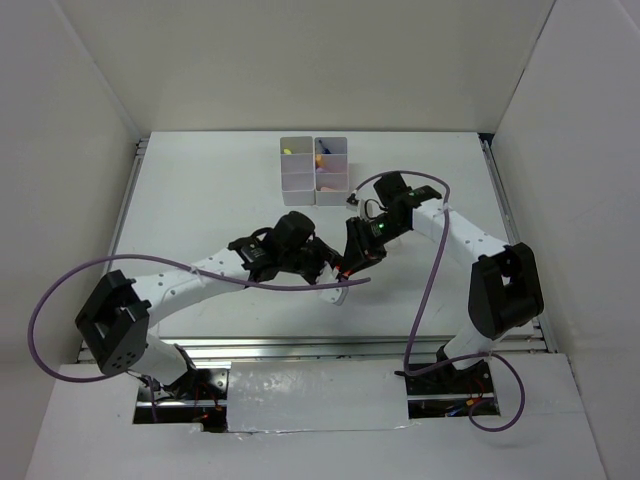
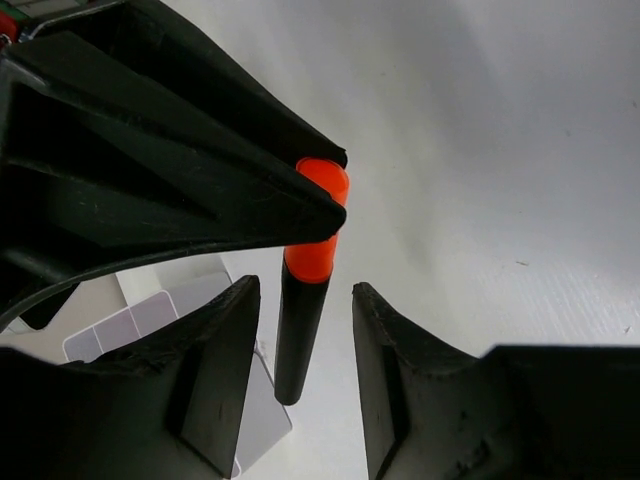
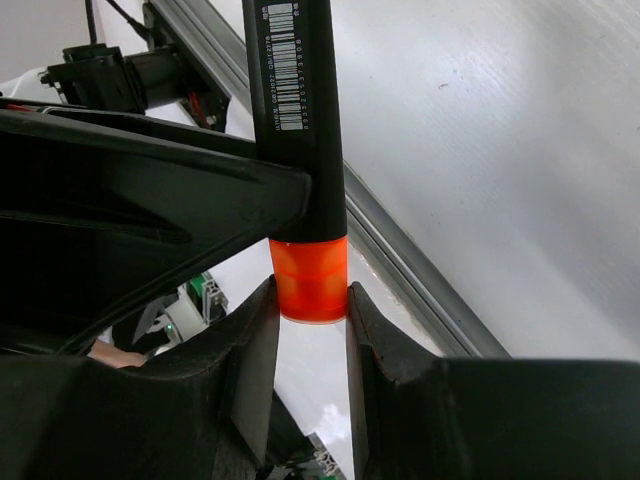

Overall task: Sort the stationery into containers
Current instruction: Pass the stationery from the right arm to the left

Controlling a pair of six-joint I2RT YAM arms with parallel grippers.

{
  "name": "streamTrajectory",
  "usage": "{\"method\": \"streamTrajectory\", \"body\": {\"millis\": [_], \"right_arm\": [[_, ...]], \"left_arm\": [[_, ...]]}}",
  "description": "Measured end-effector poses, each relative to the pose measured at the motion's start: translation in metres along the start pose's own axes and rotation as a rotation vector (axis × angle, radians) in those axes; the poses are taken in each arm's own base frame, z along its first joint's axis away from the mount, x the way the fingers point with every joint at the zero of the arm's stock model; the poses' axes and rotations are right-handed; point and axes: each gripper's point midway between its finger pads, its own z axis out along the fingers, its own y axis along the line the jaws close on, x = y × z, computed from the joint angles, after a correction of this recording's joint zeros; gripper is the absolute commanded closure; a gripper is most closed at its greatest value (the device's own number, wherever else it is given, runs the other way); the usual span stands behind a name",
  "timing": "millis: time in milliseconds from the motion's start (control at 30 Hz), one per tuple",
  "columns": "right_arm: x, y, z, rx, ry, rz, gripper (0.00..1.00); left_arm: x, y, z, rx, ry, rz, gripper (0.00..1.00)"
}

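An orange-and-black highlighter (image 3: 292,110) hangs in the air between the two grippers at the middle of the table. My right gripper (image 3: 308,300) is shut on its orange cap (image 3: 310,280). In the left wrist view the black barrel (image 2: 300,340) runs between the fingers of my left gripper (image 2: 305,300), with a gap on each side, so that gripper is open around it. From above, the left gripper (image 1: 333,272) and right gripper (image 1: 351,262) meet tip to tip. The white containers (image 1: 315,170) stand at the back of the table, with small coloured items in some bins.
The right gripper's black fingers (image 2: 150,180) fill the upper left of the left wrist view. The left gripper's finger (image 3: 150,200) crosses the right wrist view. A metal rail (image 3: 420,280) marks the table's near edge. Purple cables (image 1: 420,260) loop beside both arms.
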Motion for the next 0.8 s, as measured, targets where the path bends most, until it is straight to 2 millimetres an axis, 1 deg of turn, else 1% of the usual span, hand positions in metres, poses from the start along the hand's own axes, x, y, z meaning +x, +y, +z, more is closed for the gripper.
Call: {"method": "streamTrajectory", "body": {"millis": [100, 200, 233, 267, 300, 333, 367, 400, 433, 500, 533, 567, 600, 633, 667, 700, 800], "right_arm": [[0.0, 0.001, 0.0, -0.006, 0.003, 0.008, 1.0], [0.001, 0.003, 0.0, -0.015, 0.005, 0.017, 1.0], [0.001, 0.003, 0.0, -0.017, 0.006, 0.02, 1.0], [0.001, 0.003, 0.001, -0.018, 0.007, 0.021, 1.0], [0.001, 0.003, 0.0, -0.018, 0.008, 0.024, 1.0], [0.001, 0.003, 0.0, -0.017, 0.008, 0.027, 1.0], [0.001, 0.003, 0.001, -0.018, 0.01, 0.03, 0.96], [0.002, 0.003, 0.001, -0.02, 0.013, 0.033, 0.93], [0.002, 0.003, 0.001, -0.025, 0.016, 0.037, 0.88], [0.003, 0.003, -0.001, -0.042, 0.022, 0.04, 0.8], [0.003, 0.003, -0.002, -0.052, 0.025, 0.042, 0.69], [0.003, 0.003, -0.003, -0.059, 0.027, 0.045, 0.62], [0.003, 0.002, -0.005, -0.069, 0.026, 0.046, 0.47], [0.003, 0.002, -0.008, -0.077, 0.028, 0.042, 0.39], [0.003, 0.003, -0.012, -0.097, 0.028, 0.037, 0.33], [-0.001, 0.003, -0.018, -0.116, 0.015, 0.027, 0.26], [-0.017, -0.001, -0.041, -0.143, -0.056, 0.003, 0.19]], "left_arm": [[0.0, 0.001, 0.002, 0.002, 0.004, 0.001, 0.51], [-0.001, 0.002, 0.003, 0.005, 0.003, 0.002, 0.57], [-0.002, 0.003, 0.004, 0.006, 0.001, 0.004, 0.63], [-0.003, 0.003, 0.005, 0.007, 0.0, 0.002, 0.67], [-0.003, 0.001, 0.006, 0.018, 0.003, -0.001, 0.7], [-0.002, -0.001, 0.006, 0.028, 0.005, -0.004, 0.76], [-0.002, -0.002, 0.006, 0.033, 0.005, -0.005, 0.8], [-0.002, -0.002, 0.006, 0.037, 0.005, -0.009, 0.88], [-0.003, -0.002, 0.007, 0.039, 0.004, -0.01, 0.91], [-0.004, -0.003, 0.006, 0.041, -0.001, -0.024, 1.0], [-0.005, -0.003, 0.007, 0.042, -0.006, -0.034, 1.0], [-0.005, -0.003, 0.007, 0.04, -0.009, -0.038, 1.0], [-0.006, -0.003, 0.007, 0.038, -0.014, -0.05, 1.0], [-0.007, -0.002, 0.007, 0.034, -0.021, -0.065, 1.0], [-0.007, -0.001, 0.006, 0.03, -0.028, -0.085, 1.0], [-0.007, -0.003, 0.005, 0.034, -0.035, -0.105, 1.0], [-0.004, -0.003, -0.002, 0.03, -0.06, -0.193, 1.0]]}}
